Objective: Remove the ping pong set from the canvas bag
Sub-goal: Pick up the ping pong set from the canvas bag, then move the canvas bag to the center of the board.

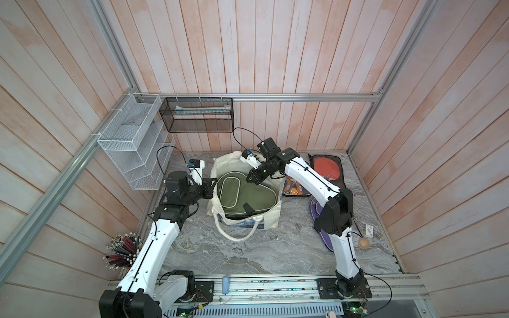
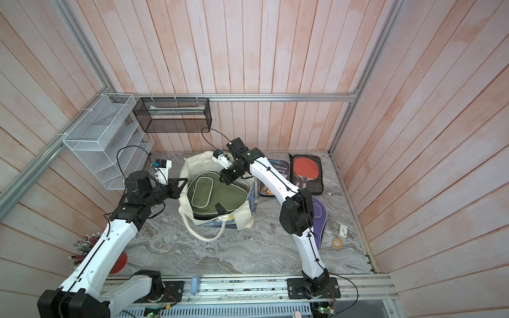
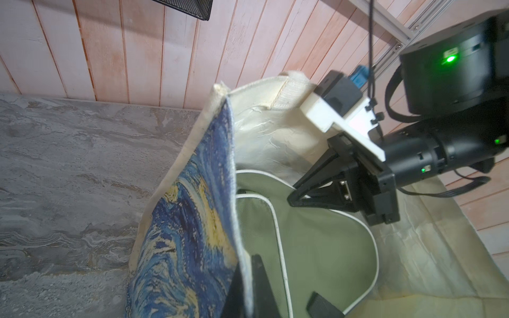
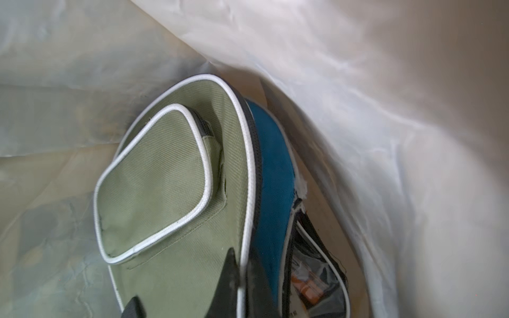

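The bag [image 1: 271, 220] is standing open on the table [image 1: 248, 256]. The left gripper [image 1: 212, 189] is clamping its side wall. The green case [image 1: 248, 198] is lying inside, and the right gripper [image 4: 243, 264] is pinching its piped rim, jaws closed.

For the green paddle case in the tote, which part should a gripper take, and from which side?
Its white-piped edge, from above through the open mouth of the canvas bag. The green case lies flat atop a blue case, so likely only that thin rim fits between jaws. The right gripper is shut on it there.
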Robot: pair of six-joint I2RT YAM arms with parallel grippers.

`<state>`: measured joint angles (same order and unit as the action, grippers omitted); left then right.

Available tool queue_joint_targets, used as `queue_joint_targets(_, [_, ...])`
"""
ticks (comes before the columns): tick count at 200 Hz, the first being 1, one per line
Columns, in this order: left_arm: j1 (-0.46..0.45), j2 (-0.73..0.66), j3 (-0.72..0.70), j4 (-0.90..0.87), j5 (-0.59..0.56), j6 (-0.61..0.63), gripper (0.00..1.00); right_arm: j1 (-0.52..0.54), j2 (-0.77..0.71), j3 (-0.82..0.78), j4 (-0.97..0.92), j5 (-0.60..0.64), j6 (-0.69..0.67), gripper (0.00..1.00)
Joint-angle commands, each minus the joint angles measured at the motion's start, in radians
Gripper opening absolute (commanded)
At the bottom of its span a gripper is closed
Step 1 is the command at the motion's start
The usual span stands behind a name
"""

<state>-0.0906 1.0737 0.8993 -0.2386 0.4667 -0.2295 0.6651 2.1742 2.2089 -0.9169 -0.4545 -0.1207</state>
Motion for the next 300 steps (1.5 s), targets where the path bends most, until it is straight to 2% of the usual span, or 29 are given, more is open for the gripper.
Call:
queue_joint_targets(1, [0.001,-0.008,0.023,0.081,0.01,0.007,0.0,-0.001,-0.107,0.052,0.009,-0.007,-0.033,0.0])
queue_joint_targets(62, [0.002,-0.012,0.012,0.089,0.013,0.004,0.0,-0.063,-0.294,0.04,0.145,0.044,-0.025,0.0])
queue_joint_targets(99, [0.002,-0.018,0.012,0.088,0.013,0.002,0.0,-0.13,-0.387,-0.005,0.279,0.017,0.019,0.0])
queue_joint_targets(139, [0.001,-0.014,0.01,0.09,0.015,-0.004,0.0,-0.2,-0.471,-0.064,0.416,0.065,0.097,0.0])
queue_joint_targets(158, [0.001,-0.017,0.01,0.095,0.018,-0.007,0.0,-0.241,-0.515,-0.073,0.418,0.101,0.113,0.0])
queue_joint_targets(176, [0.001,-0.018,0.007,0.101,0.018,-0.008,0.0,-0.342,-0.57,-0.103,0.401,0.113,0.141,0.0])
queue_joint_targets(235, [0.001,0.005,0.008,0.131,0.033,-0.017,0.0,-0.559,-0.878,-0.482,0.485,0.159,0.279,0.0])
queue_joint_targets(254, [0.001,0.016,0.018,0.132,0.021,-0.02,0.0,-0.58,-0.948,-0.627,0.475,0.163,0.328,0.0])
queue_joint_targets(300, [0.009,0.026,0.062,0.101,-0.04,0.005,0.0,-0.583,-1.12,-1.025,0.458,0.26,0.452,0.0])
